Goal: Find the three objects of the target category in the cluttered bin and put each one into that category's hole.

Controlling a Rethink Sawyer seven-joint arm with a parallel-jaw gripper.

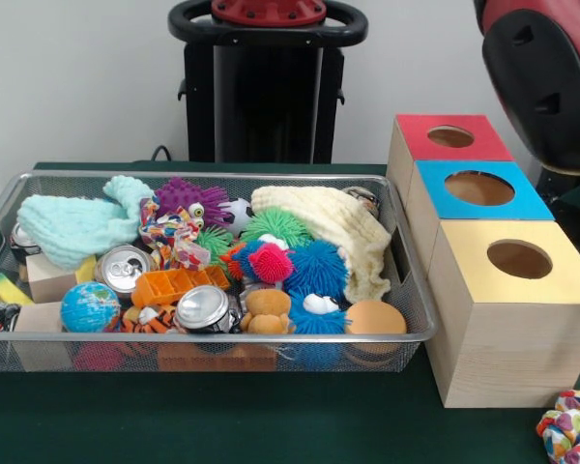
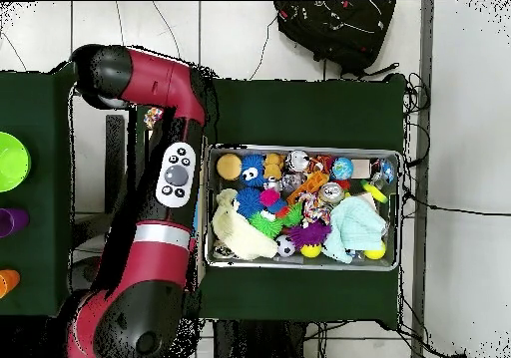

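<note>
A wire bin is packed with clutter. Inside are a mint cloth, a cream cloth, a purple spiky toy, blue, pink and green spiky balls, two cans, a globe ball, wooden blocks and an orange ball. Beside the bin stand a red-topped box, a blue-topped box and a yellow-topped box, each with a round hole. Only the red arm shows, above the boxes; no gripper is visible.
A multicoloured fabric scrunchie lies on the green table past the yellow box. In the overhead view the arm covers the boxes. A black bag sits on the floor beyond the table. A green dish is on a side table.
</note>
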